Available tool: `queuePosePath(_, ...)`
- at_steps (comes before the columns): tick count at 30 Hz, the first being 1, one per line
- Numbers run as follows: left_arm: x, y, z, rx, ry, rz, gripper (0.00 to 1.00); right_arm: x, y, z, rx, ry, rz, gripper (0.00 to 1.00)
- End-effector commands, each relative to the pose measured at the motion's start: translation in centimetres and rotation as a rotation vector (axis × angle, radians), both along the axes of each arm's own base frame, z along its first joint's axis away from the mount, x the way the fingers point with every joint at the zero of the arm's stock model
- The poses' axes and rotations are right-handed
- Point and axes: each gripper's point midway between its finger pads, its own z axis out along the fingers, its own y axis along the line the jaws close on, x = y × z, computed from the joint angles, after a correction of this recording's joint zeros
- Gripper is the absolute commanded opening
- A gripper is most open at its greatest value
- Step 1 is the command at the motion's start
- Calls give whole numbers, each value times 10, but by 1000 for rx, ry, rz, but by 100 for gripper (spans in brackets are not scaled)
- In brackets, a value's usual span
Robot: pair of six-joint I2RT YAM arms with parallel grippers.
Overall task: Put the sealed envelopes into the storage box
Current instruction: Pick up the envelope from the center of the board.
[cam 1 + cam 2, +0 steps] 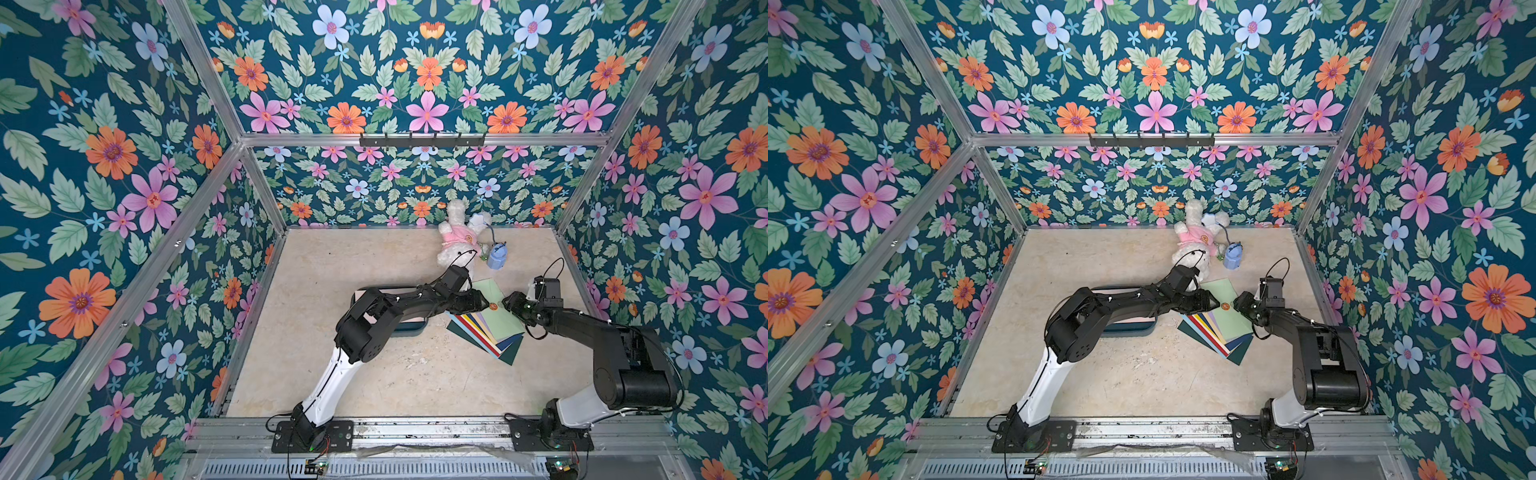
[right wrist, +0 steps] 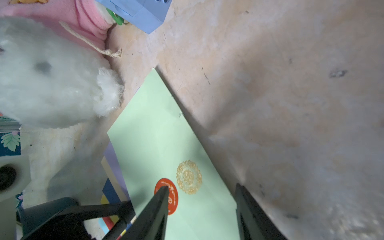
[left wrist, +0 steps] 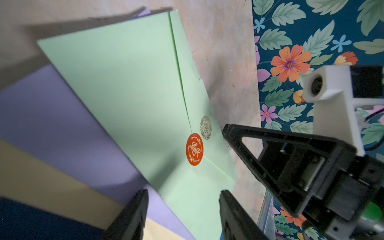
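**A:** Where are the sealed envelopes (image 1: 484, 332) lying?

**B:** They're lying fanned on the table in front of you, with the light green envelope (image 3: 124, 93) on top. Your left gripper (image 3: 184, 194) and right gripper (image 2: 201, 187) are both hanging over it with jaws parted, holding nothing.

**A:** How is it going to handle?

**B:** I'm judging it light, thin, floppy and slick on its neighbours. You're likely wanting an overhanging edge, clear of the red seal sticker (image 3: 194, 149). The storage box (image 1: 405, 328) is sitting beside the fan, partly under your left arm.

I logged left arm (image 1: 365, 324), right arm (image 1: 623, 361): black joints, white lower shells, thin black cables (image 1: 555, 266), black base plates (image 1: 311, 436). Right gripper (image 2: 201, 186) fingers black, tapered.
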Motion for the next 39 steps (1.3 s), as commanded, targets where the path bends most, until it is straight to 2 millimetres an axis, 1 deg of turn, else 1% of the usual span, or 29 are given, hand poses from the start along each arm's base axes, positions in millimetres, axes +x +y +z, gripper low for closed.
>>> queuePosePath(1,-1,4,-9,27,12,9,62,3,4,1,20,-11,11,55)
queuePosePath(8,-2,5,-16,15,42,19,64,0,13,-3,76,10,32,54)
queuePosePath(14,-1,0,-2,-30,27,17,63,-1,27,-4,124,16,74,52)
queuePosePath(16,0,-1,1,-37,22,19,60,-1,33,-2,140,12,95,51)
queuePosePath(17,1,-1,3,-39,21,19,57,-1,34,-2,141,14,101,51)
queuePosePath(21,3,2,4,-18,11,33,31,-2,34,-1,134,23,101,50)
queuePosePath(22,4,4,4,-6,4,37,25,-2,33,0,133,20,100,50)
queuePosePath(24,4,4,7,-5,-1,36,17,-2,32,3,128,15,98,50)
queuePosePath(26,4,5,10,-2,-7,35,6,-1,31,9,116,1,95,50)
queuePosePath(27,3,5,11,-1,-11,32,0,0,29,12,109,-7,89,50)
queuePosePath(29,1,5,18,-9,-19,22,0,2,26,23,92,-36,77,52)
queuePosePath(32,-5,5,39,-41,-62,-14,0,5,25,46,88,-111,74,56)
queuePosePath(36,-17,14,79,-94,-162,-70,0,4,30,84,111,-230,100,60)
queuePosePath(39,-29,27,108,-136,-237,-113,0,-2,42,117,168,-344,160,62)
